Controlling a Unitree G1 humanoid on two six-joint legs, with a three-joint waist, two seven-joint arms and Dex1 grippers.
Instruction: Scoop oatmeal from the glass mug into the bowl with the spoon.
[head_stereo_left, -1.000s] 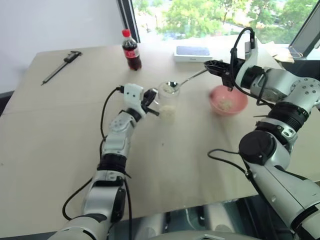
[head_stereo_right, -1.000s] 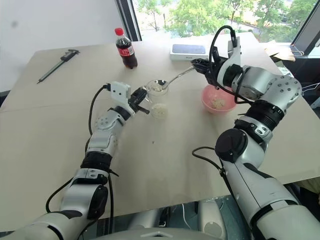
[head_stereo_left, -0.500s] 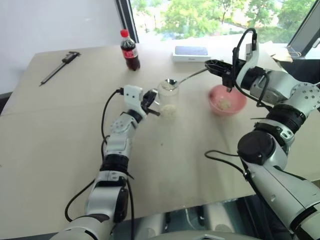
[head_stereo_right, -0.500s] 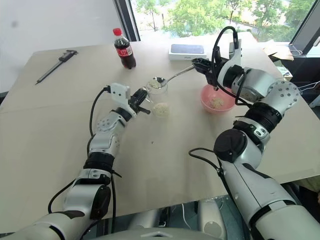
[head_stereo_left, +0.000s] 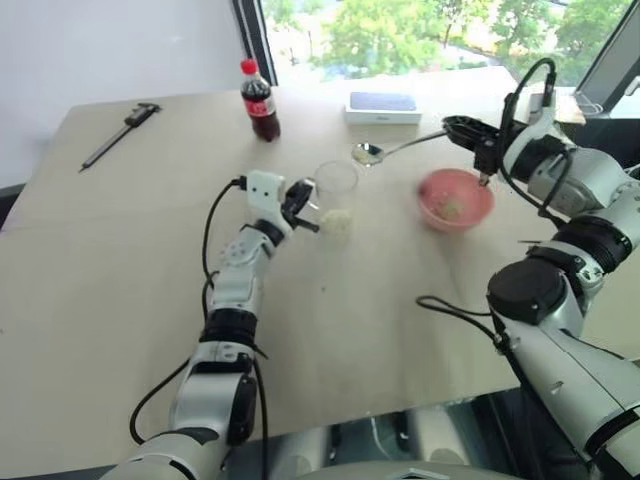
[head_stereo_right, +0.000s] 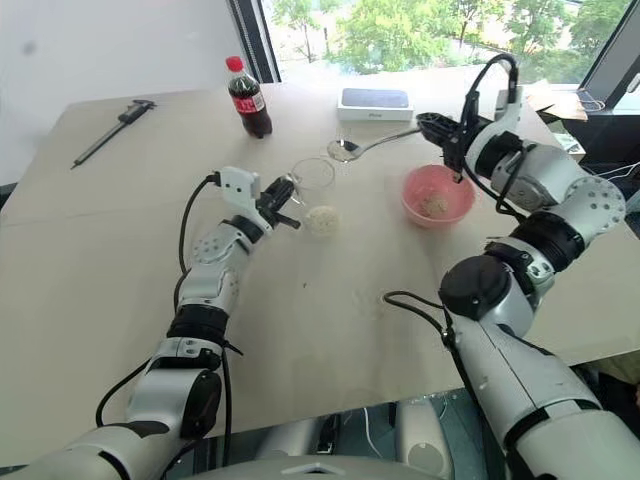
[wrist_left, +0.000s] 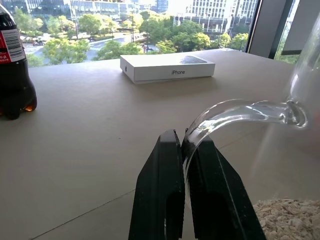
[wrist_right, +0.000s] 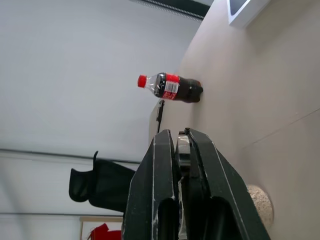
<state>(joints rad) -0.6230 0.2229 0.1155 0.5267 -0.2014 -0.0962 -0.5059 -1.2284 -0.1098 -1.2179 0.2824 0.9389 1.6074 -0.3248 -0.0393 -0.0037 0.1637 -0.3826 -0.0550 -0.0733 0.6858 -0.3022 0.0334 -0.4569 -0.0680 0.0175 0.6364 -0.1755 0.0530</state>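
Your table (head_stereo_left: 120, 300): bare tan top. Pink bowl (head_stereo_left: 456, 199) sits at your right, some oatmeal already inside. Cola bottle (head_stereo_left: 261, 100) stands far side, white phone box (head_stereo_left: 384, 107) beside it, caliper (head_stereo_left: 120, 131) far left. Glass mug (head_stereo_left: 336, 196) stands mid-table, oatmeal (head_stereo_left: 338, 221) in its bottom. Your left gripper (wrist_left: 182, 150) pinched tight on mug handle. Your right gripper (head_stereo_left: 470, 131) clamped on spoon (head_stereo_left: 395, 148) handle; spoon head hangs in air between mug and bowl, above table.

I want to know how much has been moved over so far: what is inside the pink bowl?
Inside the bowl lies a small patch of pale oatmeal on the bottom; most of the pink inside is bare. The near wall hides a little of the bottom.
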